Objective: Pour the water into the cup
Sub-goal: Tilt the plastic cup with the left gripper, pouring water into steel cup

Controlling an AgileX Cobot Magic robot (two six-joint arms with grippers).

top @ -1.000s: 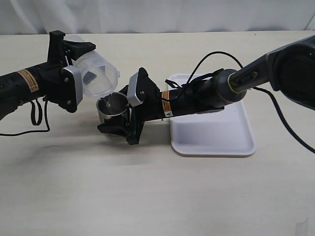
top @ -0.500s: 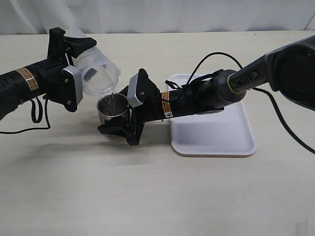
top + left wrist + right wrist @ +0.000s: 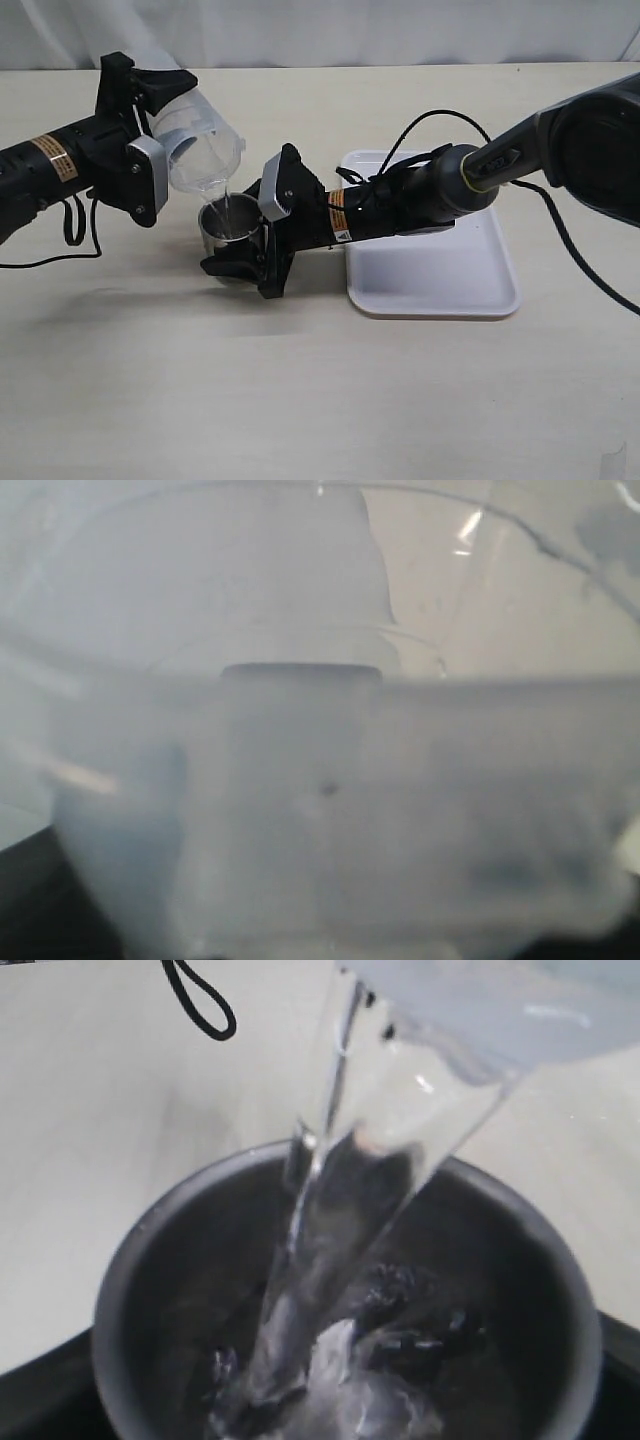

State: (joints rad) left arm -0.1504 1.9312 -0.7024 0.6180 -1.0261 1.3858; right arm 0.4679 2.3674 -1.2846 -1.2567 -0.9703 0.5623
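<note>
Pouring water point(image 3: 318, 1260) from the tilted beaker point(image 3: 205, 150), pinched in the left gripper point(image 3: 165, 135), down into the cup point(image 3: 222, 238) (steel, dark inside). Holding this cup upright on the table point(image 3: 300, 400) with the right gripper point(image 3: 250, 228), closed on its sides, just beside the tray point(image 3: 430, 270).

Nothing but water can come down onto the short shiny steel cup point(image 3: 222, 236). The tilted translucent plastic beaker point(image 3: 200, 135) hangs over its rim, and clear water point(image 3: 330, 1210) falls between them. The left gripper point(image 3: 165, 125), clamped on the beaker, blocks one flank. The right gripper point(image 3: 240, 228), closed around the cup, blocks the other, and its black arm point(image 3: 400, 205) crosses the far corner of the flat white plastic tray point(image 3: 440, 285). A looped black cable point(image 3: 440, 110) arches behind. The beige tabletop point(image 3: 300, 400) nearer the exterior camera lies open.
</note>
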